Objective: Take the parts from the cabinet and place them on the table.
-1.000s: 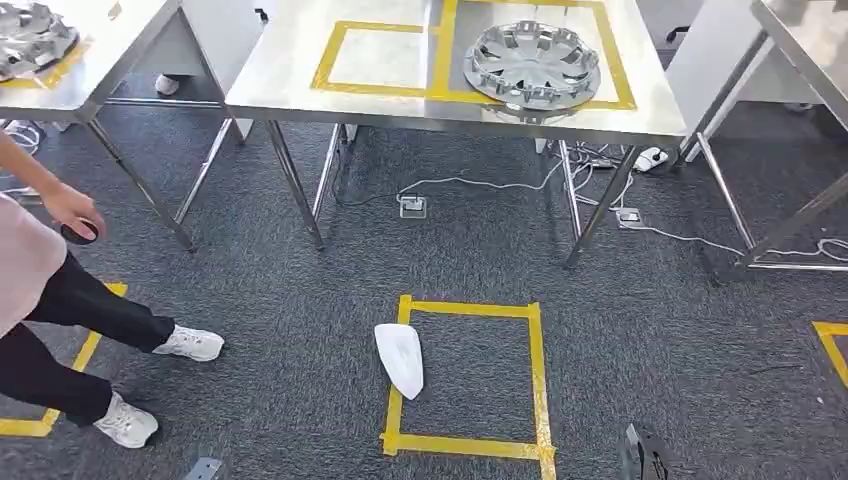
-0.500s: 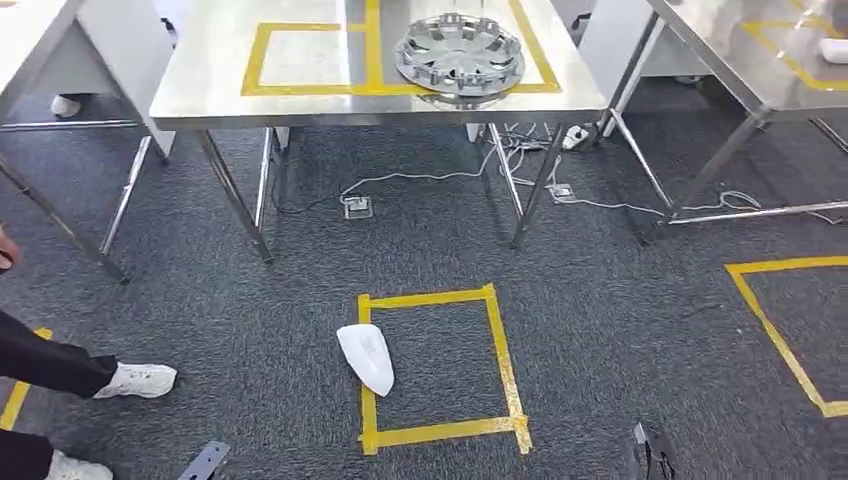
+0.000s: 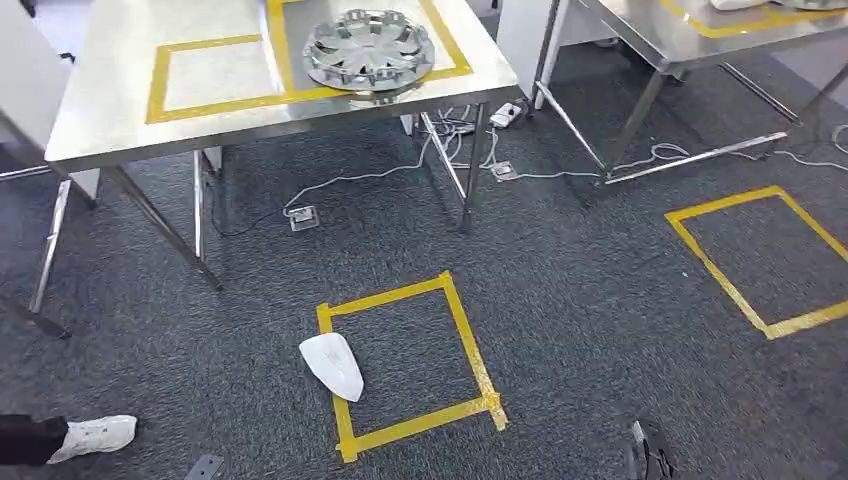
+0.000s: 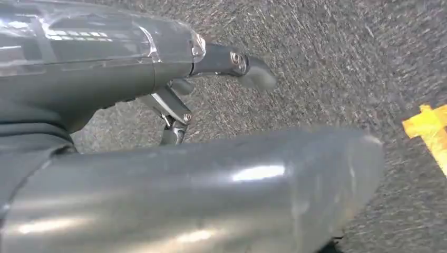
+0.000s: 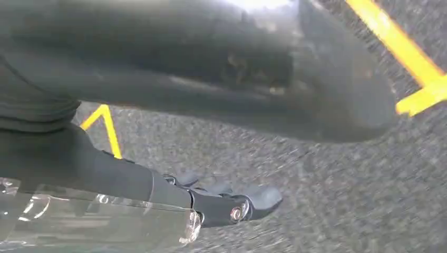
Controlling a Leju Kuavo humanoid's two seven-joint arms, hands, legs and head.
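- Hubcap (image 3: 369, 48) lies flat on the steel worktop (image 3: 120, 130), inside the right-hand yellow tape square.
- White part (image 3: 333, 365) lies on the carpet, across the left edge of a floor tape square (image 3: 467, 340).
- Left hand (image 4: 232, 105) hangs over the carpet, fingers apart, holding nothing.
- Right hand (image 5: 226, 205): same, released.
- A person's shoe (image 3: 95, 436) at lower left.

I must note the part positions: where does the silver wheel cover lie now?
In the head view the wheel cover lies on the steel table, top centre, inside the right-hand yellow tape square, beside an empty taped square.
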